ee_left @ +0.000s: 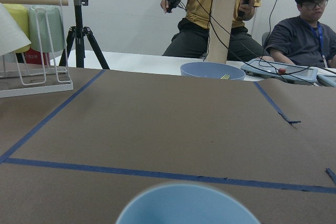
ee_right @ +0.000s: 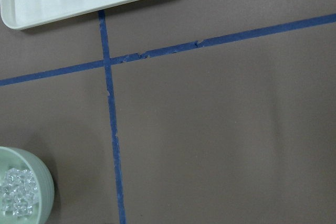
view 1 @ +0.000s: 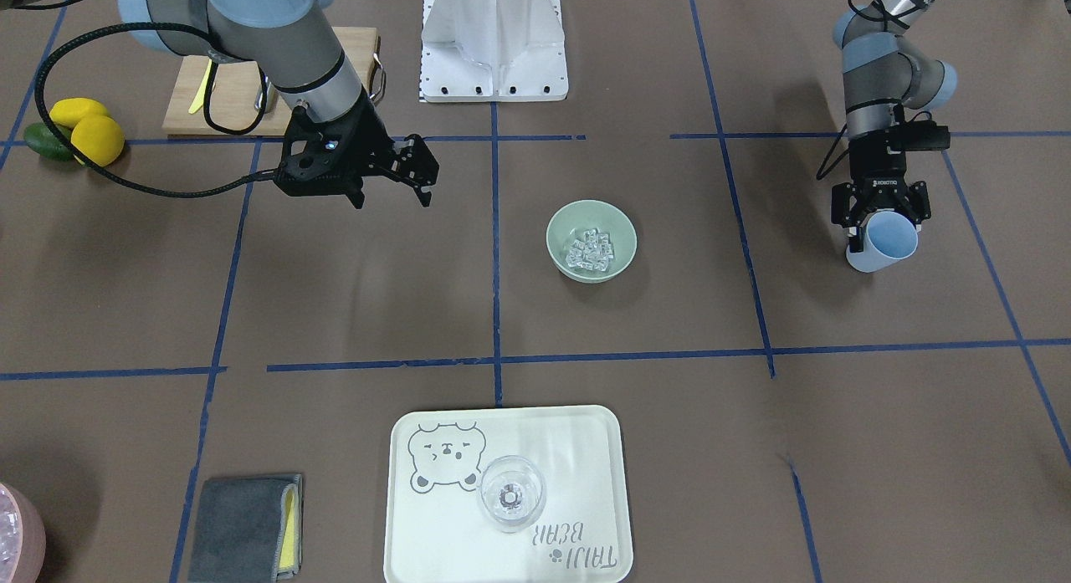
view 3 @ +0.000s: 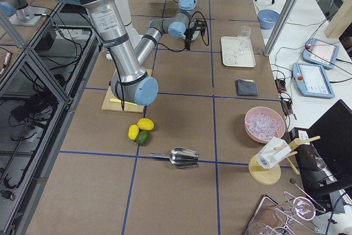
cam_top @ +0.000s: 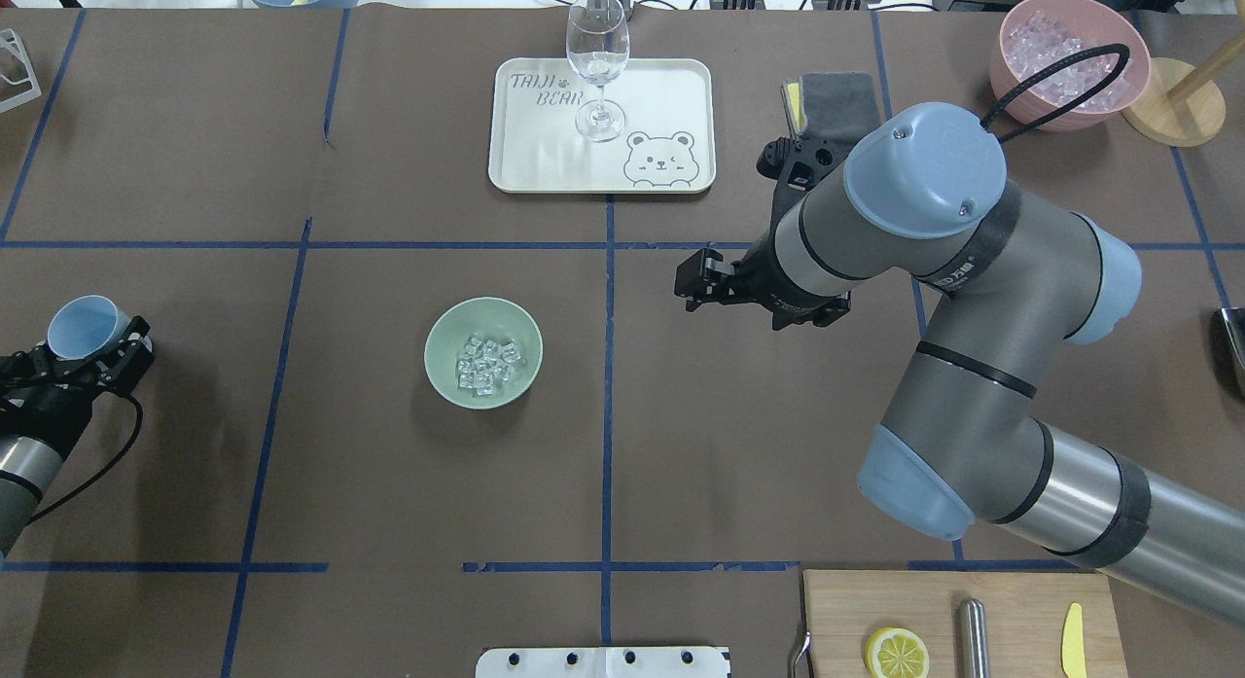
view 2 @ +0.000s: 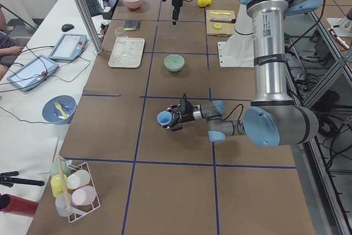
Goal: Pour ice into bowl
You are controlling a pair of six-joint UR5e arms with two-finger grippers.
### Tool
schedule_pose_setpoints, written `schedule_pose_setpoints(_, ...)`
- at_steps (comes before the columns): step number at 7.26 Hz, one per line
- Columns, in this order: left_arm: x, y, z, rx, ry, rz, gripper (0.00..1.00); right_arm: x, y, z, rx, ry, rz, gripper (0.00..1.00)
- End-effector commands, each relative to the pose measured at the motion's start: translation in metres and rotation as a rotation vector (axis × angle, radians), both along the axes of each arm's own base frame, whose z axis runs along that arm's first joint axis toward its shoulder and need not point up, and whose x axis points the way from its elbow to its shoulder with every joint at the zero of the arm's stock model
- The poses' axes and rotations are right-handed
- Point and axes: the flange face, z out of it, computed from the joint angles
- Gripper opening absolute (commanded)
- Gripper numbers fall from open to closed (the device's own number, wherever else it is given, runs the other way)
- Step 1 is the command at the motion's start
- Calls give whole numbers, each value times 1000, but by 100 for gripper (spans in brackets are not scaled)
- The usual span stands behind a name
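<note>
The ice [cam_top: 489, 363] lies heaped inside the bowl [cam_top: 443, 365], which stands upright, so the pour looks done to me. Near the bowl on one side, the right gripper [view 1: 393, 200] hangs with its jaws apart and nothing between them; a low sweep from there could knock the bowl and scatter the cubes. Well apart from the bowl on the opposite side, the left gripper [view 1: 880, 219] is clamped on the tilted blue cup [view 1: 885, 247]; a weak hold could let it slip.

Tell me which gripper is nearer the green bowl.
Right. The right gripper hovers to one side of the bowl; the left gripper, open around the blue cup, sits farther on the other side.
</note>
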Motion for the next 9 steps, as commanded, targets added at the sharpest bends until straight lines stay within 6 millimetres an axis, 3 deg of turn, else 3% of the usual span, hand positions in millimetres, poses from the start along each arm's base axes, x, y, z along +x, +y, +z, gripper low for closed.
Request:
schedule_pose_setpoints(1, -6, 5, 7, -24, -7, 41, 100, 0, 1, 0, 0, -1, -1, 100)
schedule_pose_setpoints(3, -27, 16, 4, -53, -6, 103, 100, 0, 1, -1, 1, 0, 0, 100)
schedule_pose_setpoints(5, -47, 30, -21, -84, 37, 194, 100, 0, 2, -1, 2, -1, 0, 100)
schedule_pose_setpoints(7, -53, 36, -17, -108, 23, 239, 100, -2, 4, -1, 3, -1, -4, 100)
schedule_pose_setpoints(9, -83, 51, -50, -101, -5, 346, 100, -31, 23, -7, -17, 2, -13, 100)
